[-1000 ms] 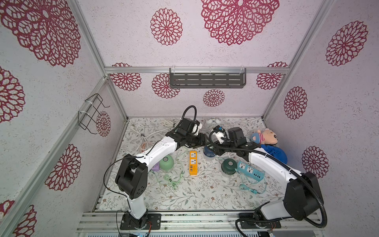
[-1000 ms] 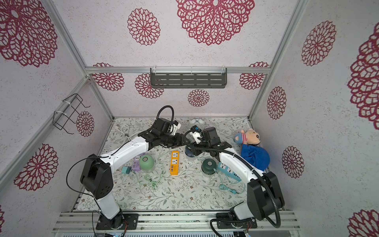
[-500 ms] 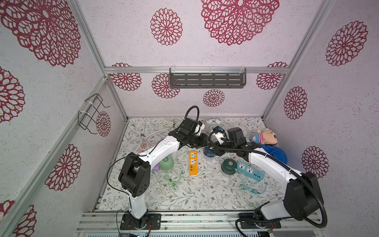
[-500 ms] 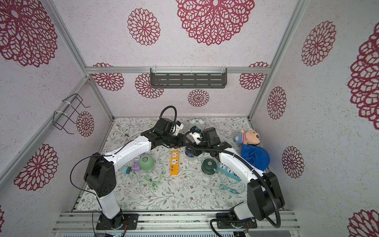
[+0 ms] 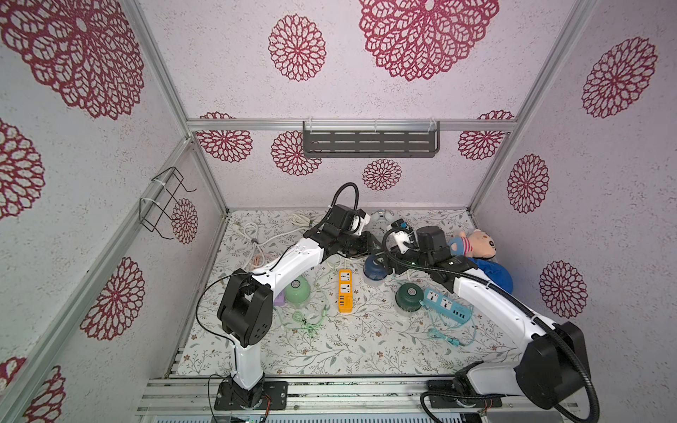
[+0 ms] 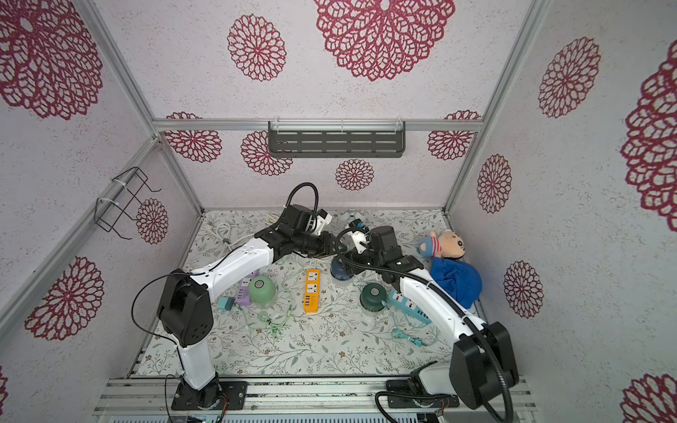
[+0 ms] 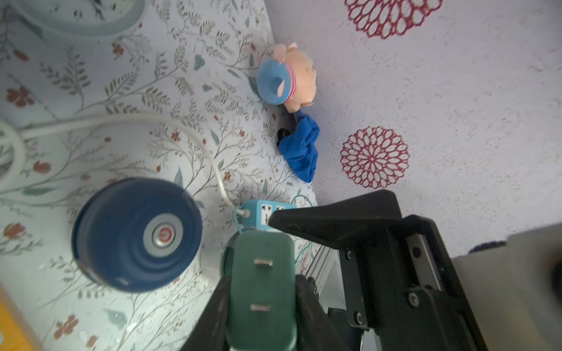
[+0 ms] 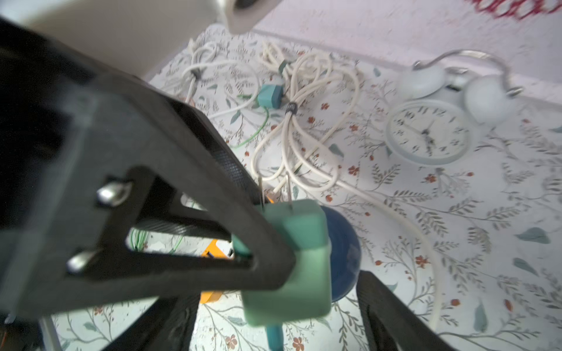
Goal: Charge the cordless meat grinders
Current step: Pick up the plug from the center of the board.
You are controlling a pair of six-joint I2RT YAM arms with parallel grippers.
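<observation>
My left gripper [image 7: 261, 285] is shut on a green charger plug [image 7: 262, 273], prongs showing, held above the mat at the back centre. My right gripper [image 8: 276, 291] is open, its fingers standing on either side of that plug [image 8: 292, 261] without touching it. The two grippers meet above the navy blue grinder [image 5: 374, 270], which stands upright [image 7: 137, 234]. The mint green grinder [image 5: 297, 289] stands to the left. The dark green grinder [image 5: 409, 295] stands to the right, beside the blue power strip [image 5: 447, 305].
An orange power strip [image 5: 344, 291] lies between the grinders, and a purple strip [image 6: 244, 293] by the mint one. White cables [image 8: 298, 121] and a white alarm clock [image 8: 428, 133] lie at the back. A plush doll [image 5: 472, 245] and blue cloth [image 5: 492, 276] sit by the right wall.
The left gripper moved right and closed on the green plug. The right gripper opened and let go of it.
</observation>
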